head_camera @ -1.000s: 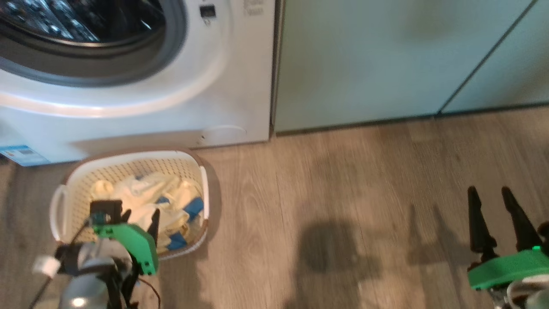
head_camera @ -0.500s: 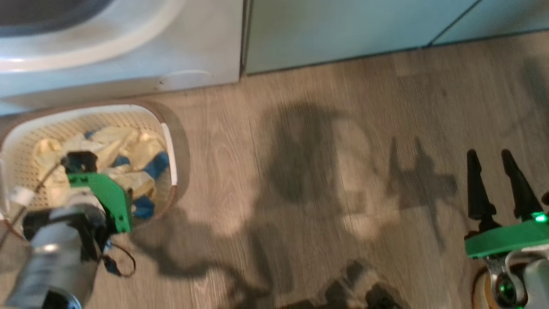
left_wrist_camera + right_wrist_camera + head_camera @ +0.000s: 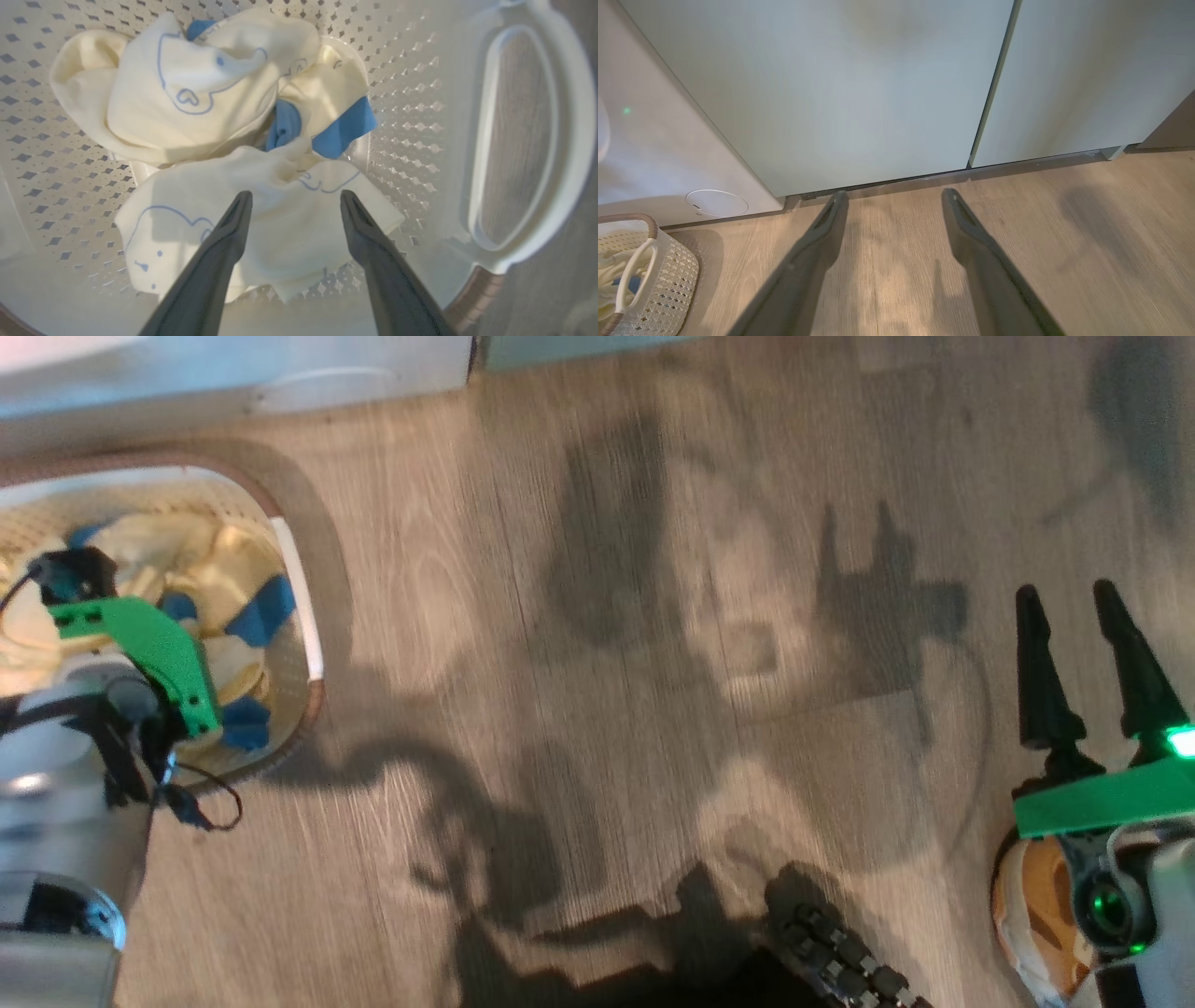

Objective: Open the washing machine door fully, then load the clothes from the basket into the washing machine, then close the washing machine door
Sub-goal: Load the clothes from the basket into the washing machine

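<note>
The left jaws stand spread, their dark fingers [image 3: 219, 247] straddling the nearest cream garment of the clothes [image 3: 196, 93], which is printed with blue bear outlines; whether the tips touch cloth I cannot tell. All of it lies inside the perforated basket [image 3: 411, 93]. The right jaws, also spread, hang over the wood-grain floor [image 3: 653, 616], well apart from the basket. Beyond stand the washing machine [image 3: 654, 154] and pale green cabinet panels [image 3: 859, 93]

Head view looks steeply down on floor [image 3: 653, 569] and basket [image 3: 308, 616]; left wrist sits close inside that basket; right wrist, low, faces cabinet panels [image 3: 831, 93], basket at corner.
</note>
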Tool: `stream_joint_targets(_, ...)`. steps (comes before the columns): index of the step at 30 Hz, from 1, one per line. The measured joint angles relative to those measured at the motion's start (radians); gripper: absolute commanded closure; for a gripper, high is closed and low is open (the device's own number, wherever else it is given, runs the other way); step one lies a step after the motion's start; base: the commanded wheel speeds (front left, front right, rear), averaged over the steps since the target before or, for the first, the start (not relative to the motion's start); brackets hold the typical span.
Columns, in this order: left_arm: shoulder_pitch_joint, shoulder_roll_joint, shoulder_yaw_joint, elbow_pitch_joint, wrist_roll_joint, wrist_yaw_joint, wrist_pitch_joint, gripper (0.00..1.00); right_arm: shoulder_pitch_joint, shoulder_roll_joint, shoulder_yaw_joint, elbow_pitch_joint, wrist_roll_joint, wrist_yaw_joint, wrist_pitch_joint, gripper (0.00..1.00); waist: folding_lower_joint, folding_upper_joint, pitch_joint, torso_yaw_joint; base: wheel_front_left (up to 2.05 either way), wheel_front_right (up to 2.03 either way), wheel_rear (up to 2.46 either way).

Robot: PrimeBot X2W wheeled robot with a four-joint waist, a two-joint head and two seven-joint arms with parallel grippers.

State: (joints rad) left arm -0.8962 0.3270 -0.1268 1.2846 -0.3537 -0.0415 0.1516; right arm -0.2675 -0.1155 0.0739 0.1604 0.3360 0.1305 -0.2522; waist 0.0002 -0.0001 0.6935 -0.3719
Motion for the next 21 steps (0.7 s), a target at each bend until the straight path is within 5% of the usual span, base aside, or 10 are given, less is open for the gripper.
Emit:
stream_joint_targets(8,-0.054,0.031,0.017,0.011,-0.017,0.063,0.058,0.0,-0.048,0.0,0.007,-0.021,0.002,0.0,0.0,0.0,-0.0001,0.0,0.094,0.005,0.0,0.0,0.0)
stream_joint_targets(18,-0.1,0.033,0.018,0.011,-0.026,0.08,0.104,0.0,-0.075,0.0,0.015,-0.038,0.007,0.0,0.0,0.0,-0.0001,0.0,0.181,0.016,0.0,0.0,0.0)
stream_joint_targets(21,-0.116,0.033,0.015,0.011,-0.026,0.08,0.106,0.69,-0.082,0.0,0.016,-0.04,0.007,0.0,0.0,0.0,0.0,0.0,0.201,0.021,0.0,0.0,0.0)
